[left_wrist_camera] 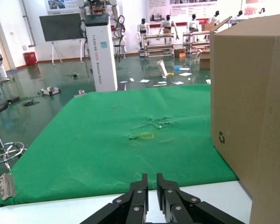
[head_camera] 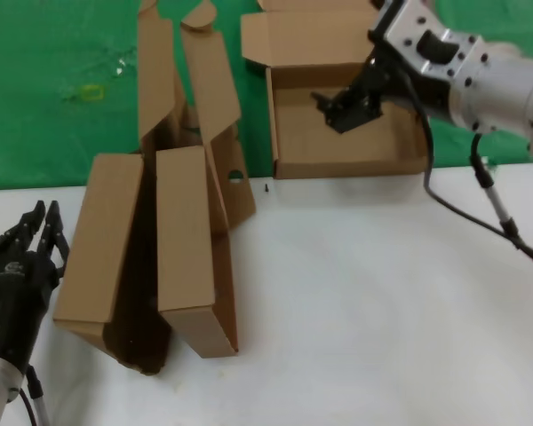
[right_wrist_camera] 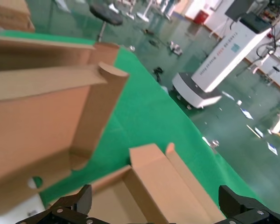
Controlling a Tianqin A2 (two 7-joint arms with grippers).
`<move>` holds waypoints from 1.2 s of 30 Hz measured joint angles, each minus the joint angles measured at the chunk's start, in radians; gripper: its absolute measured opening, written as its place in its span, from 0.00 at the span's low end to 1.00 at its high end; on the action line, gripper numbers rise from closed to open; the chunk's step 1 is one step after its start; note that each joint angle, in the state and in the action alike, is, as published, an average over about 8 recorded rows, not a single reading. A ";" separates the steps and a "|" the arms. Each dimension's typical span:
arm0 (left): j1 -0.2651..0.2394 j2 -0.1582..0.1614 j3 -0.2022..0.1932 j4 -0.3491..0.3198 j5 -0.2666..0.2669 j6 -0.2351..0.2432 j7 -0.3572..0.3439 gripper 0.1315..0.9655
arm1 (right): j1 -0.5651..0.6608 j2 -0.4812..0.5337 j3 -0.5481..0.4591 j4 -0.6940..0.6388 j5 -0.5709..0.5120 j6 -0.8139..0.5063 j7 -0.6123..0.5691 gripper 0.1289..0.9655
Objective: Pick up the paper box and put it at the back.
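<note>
While the left pincer (head_camera: pixel 43 217) waits low at the near left corner of the white table (head_camera: pixel 355 302), its black fingers drawn together with only a thin slit between them in the left wrist view and nothing held, the right pincer (head_camera: pixel 345 108) hangs over the open paper box (head_camera: pixel 338 146). That box lies flat on the green cloth (head_camera: pixel 44 98) at the far side, just beyond the table's edge, its lid (head_camera: pixel 306 35) thrown back behind it and its cavity bare. Seen from the head camera, the right pincer's dark fingers sit inside the outline of the tray, above its floor; whether they touch the cardboard cannot be told. From the right wrist camera the two fingers (right_wrist_camera: pixel 67 205) stand wide apart at either side of the picture, with the box's wall and a corner flap (right_wrist_camera: pixel 151 161) between them and nothing clamped. To the box's left, two like brown cartons (head_camera: pixel 173 240) stand packed on edge, straddling the line between cloth and table, their lids (head_camera: pixel 209 80) raised; one shows a small round hole (head_camera: pixel 235 176) in its wall. A faint yellowish mark (head_camera: pixel 91 90) shows on the cloth at far left.
</note>
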 joint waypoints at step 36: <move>0.000 0.000 0.000 0.000 0.000 0.000 0.000 0.76 | -0.414 0.005 0.091 -0.041 0.612 0.549 -0.363 1.00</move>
